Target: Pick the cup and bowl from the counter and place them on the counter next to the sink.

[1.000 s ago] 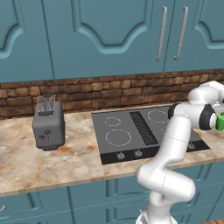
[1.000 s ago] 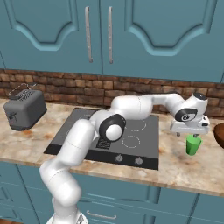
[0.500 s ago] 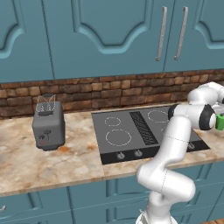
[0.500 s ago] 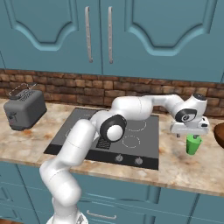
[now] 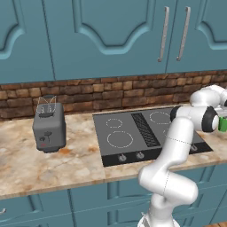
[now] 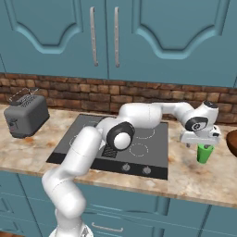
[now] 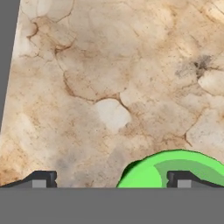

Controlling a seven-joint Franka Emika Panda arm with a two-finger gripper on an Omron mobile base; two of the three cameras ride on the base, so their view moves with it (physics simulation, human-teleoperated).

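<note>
The small green cup [image 6: 203, 153] stands upright on the marbled counter [image 6: 185, 178], just right of the stovetop. My gripper [image 6: 201, 142] hangs open directly above it, fingers pointing down, just over the rim. In the hand view the cup [image 7: 168, 169] sits low and to the right, under the right fingertip [image 7: 181, 179] rather than centred in the gripper [image 7: 111, 180]. A sliver of the cup [image 5: 223, 125] shows at the right edge of the left base view. The dark reddish-brown bowl [image 6: 233, 144] peeks in at the right edge, close beside the cup. The sink is out of view.
A dark stovetop [image 6: 115, 146] with front knobs lies left of the cup. A grey toaster [image 6: 25, 115] stands at the far left of the counter. A brick backsplash [image 6: 69, 95] and teal upper cabinets [image 6: 152, 37] rise behind.
The hand has sunk slightly toward the green cup, with the jaws staying wide. The cup and bowl have not moved.
</note>
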